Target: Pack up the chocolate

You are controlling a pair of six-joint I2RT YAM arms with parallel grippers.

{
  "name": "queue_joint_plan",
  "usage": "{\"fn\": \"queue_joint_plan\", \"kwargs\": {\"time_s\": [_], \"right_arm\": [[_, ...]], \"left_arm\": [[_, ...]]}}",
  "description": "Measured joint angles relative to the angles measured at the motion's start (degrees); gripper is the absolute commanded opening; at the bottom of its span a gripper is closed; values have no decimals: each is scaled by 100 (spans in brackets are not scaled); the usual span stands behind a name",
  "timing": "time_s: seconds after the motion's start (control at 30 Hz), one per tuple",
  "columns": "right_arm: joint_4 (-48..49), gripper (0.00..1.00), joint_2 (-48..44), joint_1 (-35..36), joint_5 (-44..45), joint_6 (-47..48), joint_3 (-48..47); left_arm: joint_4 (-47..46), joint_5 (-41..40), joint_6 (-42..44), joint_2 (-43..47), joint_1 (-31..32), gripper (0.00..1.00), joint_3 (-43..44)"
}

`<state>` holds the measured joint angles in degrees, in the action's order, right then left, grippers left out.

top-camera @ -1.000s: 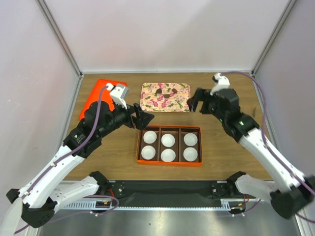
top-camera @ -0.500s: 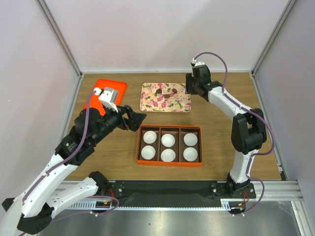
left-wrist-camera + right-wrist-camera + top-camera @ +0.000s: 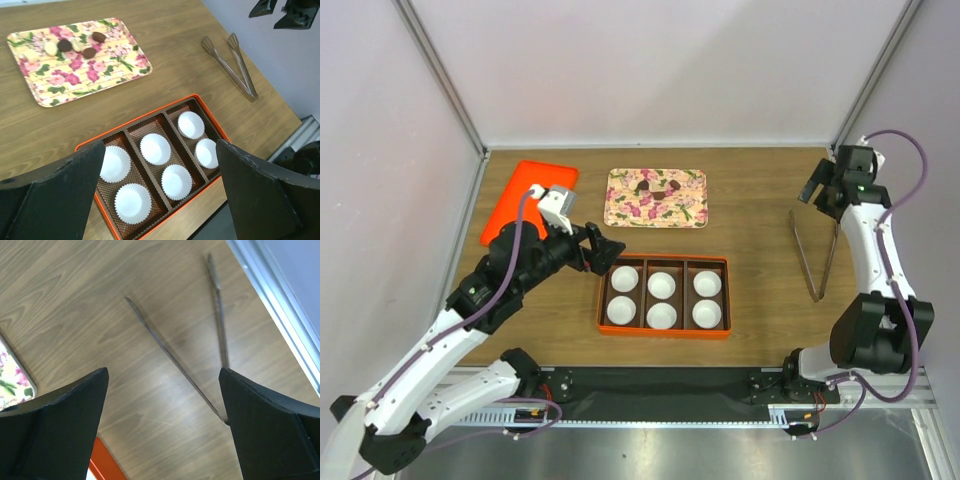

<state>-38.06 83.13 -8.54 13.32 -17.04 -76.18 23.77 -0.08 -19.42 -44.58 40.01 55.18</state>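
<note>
Reaching forward from the near left corner with its elbow bent, the left arm holds the left gripper (image 3: 608,250) high above the left end of the box (image 3: 663,331), jaws spread wide and empty. Six cups (image 3: 661,285) sit in the box. The right arm stands folded steeply at the right edge of the table (image 3: 750,200). The right gripper (image 3: 819,194) hangs over the tongs (image 3: 250,92), fingers parted with nothing between them. Chocolate (image 3: 64,45) lies on the tray (image 3: 640,208) at the far side, well apart from both grippers.
</note>
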Motion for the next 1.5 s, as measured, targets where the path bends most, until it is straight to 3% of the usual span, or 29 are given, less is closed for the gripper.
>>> {"fn": "queue_joint_plan", "kwargs": {"time_s": [0.23, 0.4, 0.67, 0.93, 1.5], "right_arm": [[-107, 100, -286, -654, -229, -72, 763], [-162, 100, 4, -968, -560, -37, 1259], [-22, 100, 153, -1191, -881, 214, 1464], [328, 100, 61, -1259, -1106, 321, 2312], [1091, 100, 57, -1266, -1220, 826, 2507]], "left_arm": [[-57, 413, 11, -227, 0, 99, 9], [-44, 579, 46, -389, 0, 100, 129], [-7, 715, 9, -608, 0, 100, 315], [61, 804, -59, -590, 0, 100, 387], [70, 802, 4, -354, 0, 100, 376]]}}
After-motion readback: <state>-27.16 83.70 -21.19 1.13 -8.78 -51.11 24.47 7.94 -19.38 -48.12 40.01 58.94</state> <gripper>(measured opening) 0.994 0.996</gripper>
